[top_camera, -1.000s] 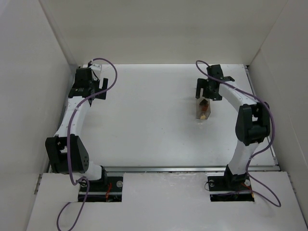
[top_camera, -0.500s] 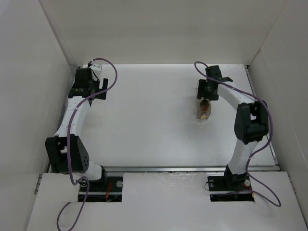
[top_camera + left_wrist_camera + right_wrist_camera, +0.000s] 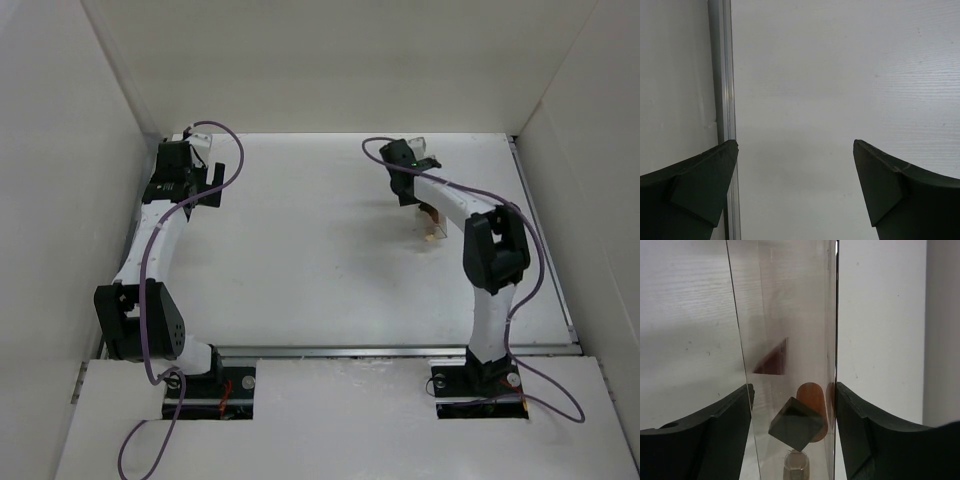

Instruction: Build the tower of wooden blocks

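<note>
Inside the clear container (image 3: pixel 790 315) I counted one dark brown cube (image 3: pixel 795 430), standing on a corner, and one orange-brown cylinder (image 3: pixel 813 410) just behind it, its curved side toward my wrist camera. The two overlapped in that view, and I could not tell whether they touched. Higher up sat one red-brown wedge (image 3: pixel 774 361), apart from both. Below the cube was one pale piece (image 3: pixel 795 466), cut off by the bottom of the picture, too little of it showing to name. Nothing was stacked as a tower.

My right gripper (image 3: pixel 794 385) was closed to the width of the container, one finger against each long wall, so I had hold of the container and not of any block. From above, the container (image 3: pixel 433 228) was at the right rear of the table (image 3: pixel 300 260), half hidden under my right forearm.

My left gripper (image 3: pixel 795 142) was spread wide with nothing between its fingers, only bare table under it. It hung at the left rear corner (image 3: pixel 190 188), well apart from the container. One metal rail (image 3: pixel 722 75) ran along the table's left edge just beside its left finger, with the side wall (image 3: pixel 675 75) right behind the rail, so there was no room on that side. The middle of the table lay open between my two arms, and white walls closed in the left, right and far sides.
</note>
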{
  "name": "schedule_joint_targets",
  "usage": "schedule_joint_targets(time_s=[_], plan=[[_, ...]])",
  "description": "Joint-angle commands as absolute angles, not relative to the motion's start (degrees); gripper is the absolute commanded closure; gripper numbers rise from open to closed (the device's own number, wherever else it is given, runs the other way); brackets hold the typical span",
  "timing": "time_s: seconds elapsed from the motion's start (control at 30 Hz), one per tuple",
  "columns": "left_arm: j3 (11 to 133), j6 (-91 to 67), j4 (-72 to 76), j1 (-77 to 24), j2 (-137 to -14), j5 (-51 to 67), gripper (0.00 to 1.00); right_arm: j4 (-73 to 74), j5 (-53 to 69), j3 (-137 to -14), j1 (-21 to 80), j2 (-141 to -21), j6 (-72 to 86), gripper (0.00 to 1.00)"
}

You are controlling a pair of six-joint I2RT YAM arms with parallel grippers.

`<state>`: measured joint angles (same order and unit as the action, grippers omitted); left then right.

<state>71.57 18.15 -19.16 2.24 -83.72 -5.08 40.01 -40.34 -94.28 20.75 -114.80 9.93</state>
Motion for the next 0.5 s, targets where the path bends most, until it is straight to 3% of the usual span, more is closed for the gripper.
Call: schedule_joint_targets(time_s=[0.0,0.13,0.47], plan=[[70.9,18.6,-19.1,2.0,-81.9,-4.8,0.00,43.2,-53.9,-95.9,22.9,-119.3,7.7,1.00],[70.4,18.6,-19.1,2.0,-81.4,-4.8,0.00,43.2,-61.6,-96.4,25.7,-123.0,7.2,1.00],[69.9,18.6,-19.1,2.0,-81.4,-4.3,0.00,43.2,-62.8,-96.9,29.8,-126.7,6.7,1.00]])
